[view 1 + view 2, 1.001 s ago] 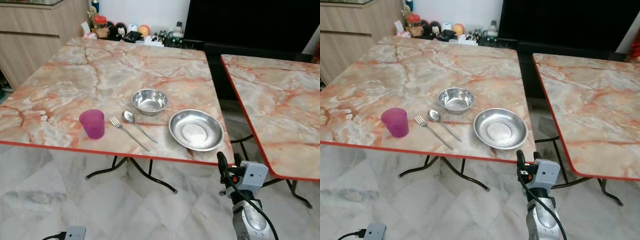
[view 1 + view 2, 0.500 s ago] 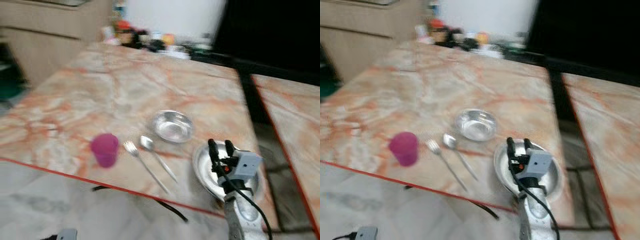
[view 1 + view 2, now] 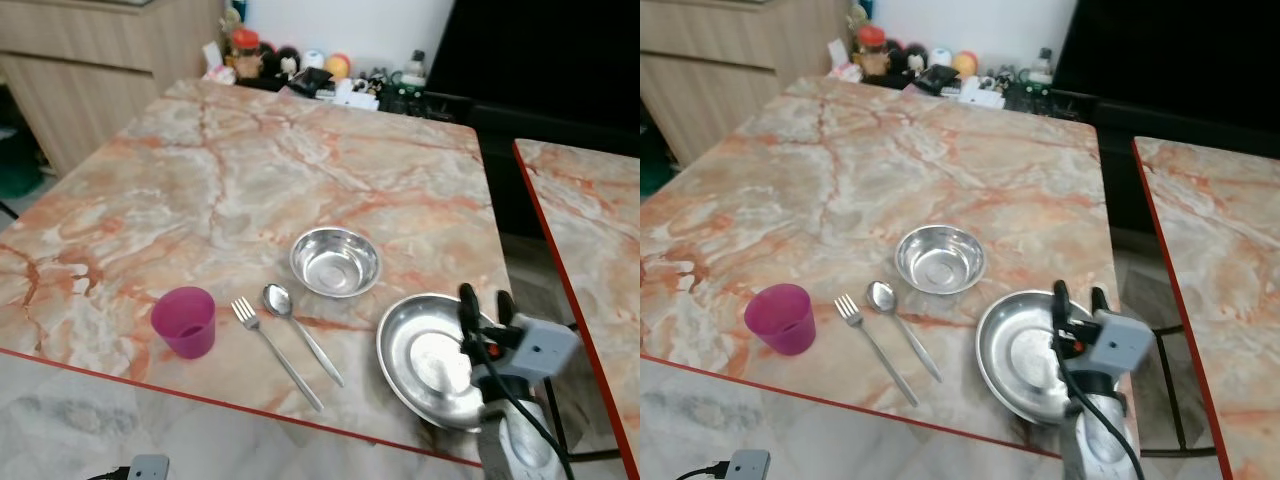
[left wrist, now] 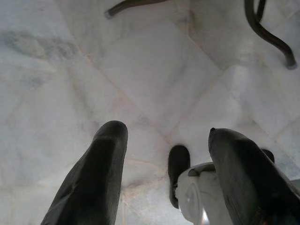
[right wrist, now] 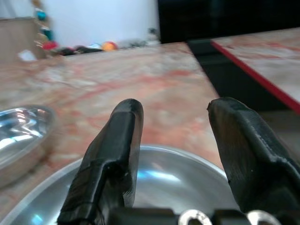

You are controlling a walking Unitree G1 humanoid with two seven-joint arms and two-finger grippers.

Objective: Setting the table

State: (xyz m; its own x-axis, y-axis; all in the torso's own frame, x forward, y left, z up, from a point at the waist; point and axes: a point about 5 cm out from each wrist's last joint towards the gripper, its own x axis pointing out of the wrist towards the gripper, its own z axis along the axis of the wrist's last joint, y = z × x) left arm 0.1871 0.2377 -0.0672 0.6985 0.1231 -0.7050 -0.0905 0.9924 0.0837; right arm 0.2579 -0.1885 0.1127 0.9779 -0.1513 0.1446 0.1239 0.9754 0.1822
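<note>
Left eye view has the right gripper (image 3: pixel 484 302) with its fingers spread, holding nothing, poised over the right side of the steel plate (image 3: pixel 425 360) near the marble table (image 3: pixel 220 180) front edge. Beside the plate sit a steel bowl (image 3: pixel 335 262), spoon (image 3: pixel 300 318), fork (image 3: pixel 277 352) and pink cup (image 3: pixel 184 321). Left gripper (image 4: pixel 164 154) hangs spread over the floor, apparently idle.

Home dining room: marble-topped table (image 3: pixel 250 180), cabinet (image 3: pixel 90 70)
</note>
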